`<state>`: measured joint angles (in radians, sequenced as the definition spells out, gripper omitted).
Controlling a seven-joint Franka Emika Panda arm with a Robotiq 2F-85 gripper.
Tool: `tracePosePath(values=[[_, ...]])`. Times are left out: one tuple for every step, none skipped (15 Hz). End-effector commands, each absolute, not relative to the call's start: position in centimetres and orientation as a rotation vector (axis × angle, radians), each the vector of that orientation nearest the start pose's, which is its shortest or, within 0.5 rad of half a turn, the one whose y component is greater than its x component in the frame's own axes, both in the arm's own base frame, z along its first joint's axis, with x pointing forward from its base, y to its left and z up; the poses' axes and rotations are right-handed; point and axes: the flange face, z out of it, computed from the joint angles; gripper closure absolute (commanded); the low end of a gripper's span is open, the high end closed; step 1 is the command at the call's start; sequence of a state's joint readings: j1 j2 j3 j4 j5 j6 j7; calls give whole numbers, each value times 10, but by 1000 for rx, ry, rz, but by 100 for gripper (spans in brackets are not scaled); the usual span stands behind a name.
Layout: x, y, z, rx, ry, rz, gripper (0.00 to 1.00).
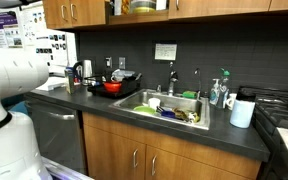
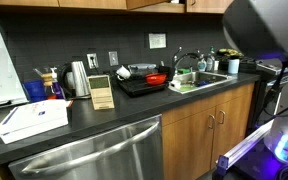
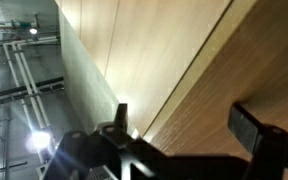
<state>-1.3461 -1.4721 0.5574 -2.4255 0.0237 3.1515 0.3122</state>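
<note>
One hand [image 3: 184, 125], fingers [image 3: 252, 128] apart; wood cabinet [image 3: 164, 50] close ahead

The hand [image 3: 184, 122], jaws apart, faces a wooden cabinet [image 3: 164, 50]

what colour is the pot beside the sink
Red; the pot shows best in an exterior view.

The dark countertop [image 2: 104, 118] bears a white box [image 2: 32, 120], a kettle [image 2: 79, 78] and a black tray [image 2: 132, 88].
</note>
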Motion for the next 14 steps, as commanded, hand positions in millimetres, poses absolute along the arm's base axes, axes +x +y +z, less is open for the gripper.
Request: tracePosePath(values=[[277, 39, 810, 1078, -495, 1538, 0], [278, 29, 814, 1052, -524, 1491, 0], [279, 21, 819, 1026, -553, 1444, 0], [280, 14, 823, 1006, -574, 1410, 0], [282, 16, 820, 1016, -565, 1408, 0], [284, 26, 809, 1071, -527, 1457, 0], [288, 33, 804, 1139, -483, 1523, 0], [281, 34, 800, 1161, -485, 1550, 0], [282, 38, 796, 1190, -479, 1585, 0], [280, 43, 793, 1224, -466, 1622, 0], [277, 48, 792, 1258, -453, 1661, 0], [271, 51, 790, 1294, -439, 1697, 0], [265, 53, 787, 1336, -424, 1731, 0], [260, 54, 785, 1376, -409, 1764, 0]])
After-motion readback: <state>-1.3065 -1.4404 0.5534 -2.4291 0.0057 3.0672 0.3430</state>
